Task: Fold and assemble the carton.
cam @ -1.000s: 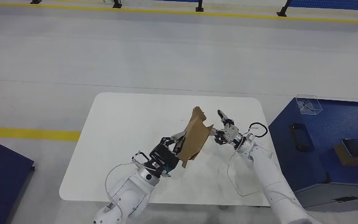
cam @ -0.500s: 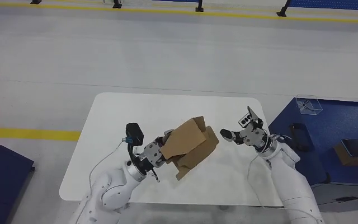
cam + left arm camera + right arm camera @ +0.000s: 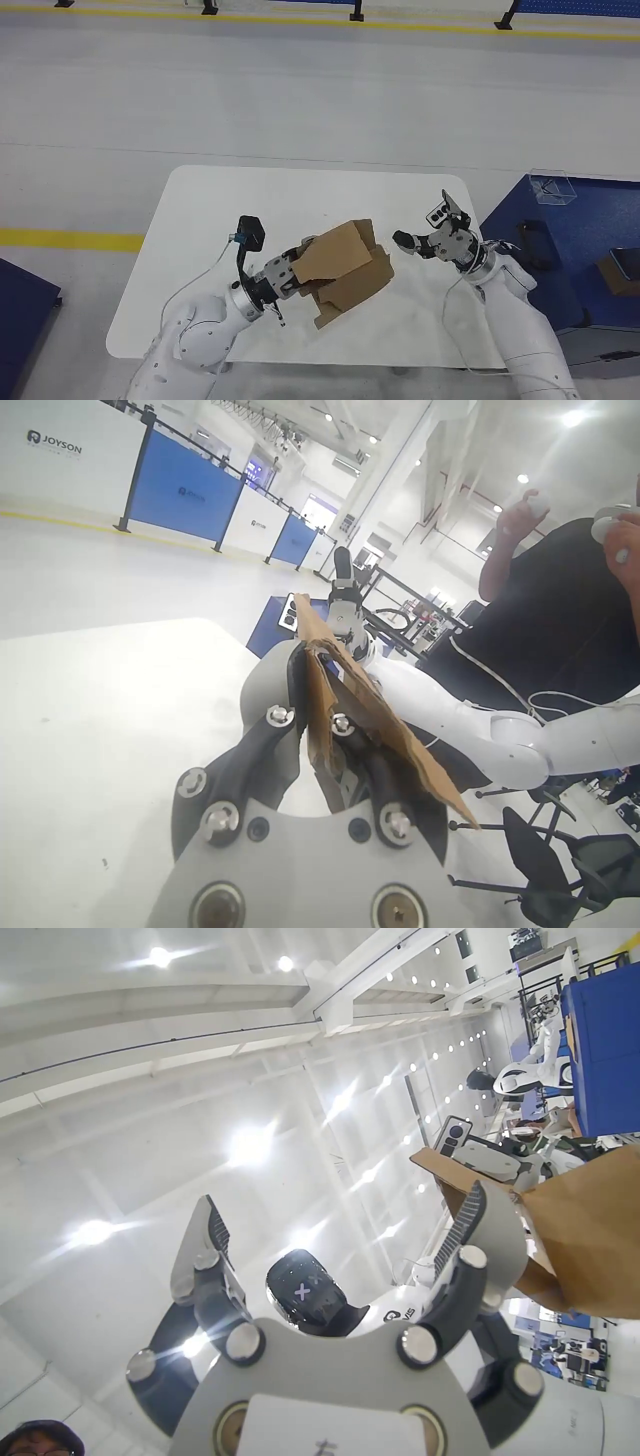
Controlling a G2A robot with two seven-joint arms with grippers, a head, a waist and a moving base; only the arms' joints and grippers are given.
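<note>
L gripper [image 3: 287,272] clamped on carton [image 3: 341,265] edge; carton half-folded, over white table [image 3: 215,225]. R gripper [image 3: 421,240] jaws wide, near carton. Blue cabinet [image 3: 560,260] beside table.

The floor [image 3: 300,90] was pale grey, with a yellow line [image 3: 60,240]; blue barriers [image 3: 185,500] stood on it. Ceiling lights [image 3: 285,963] shone.

Carton [image 3: 340,268] over table's [image 3: 200,230] middle
</note>
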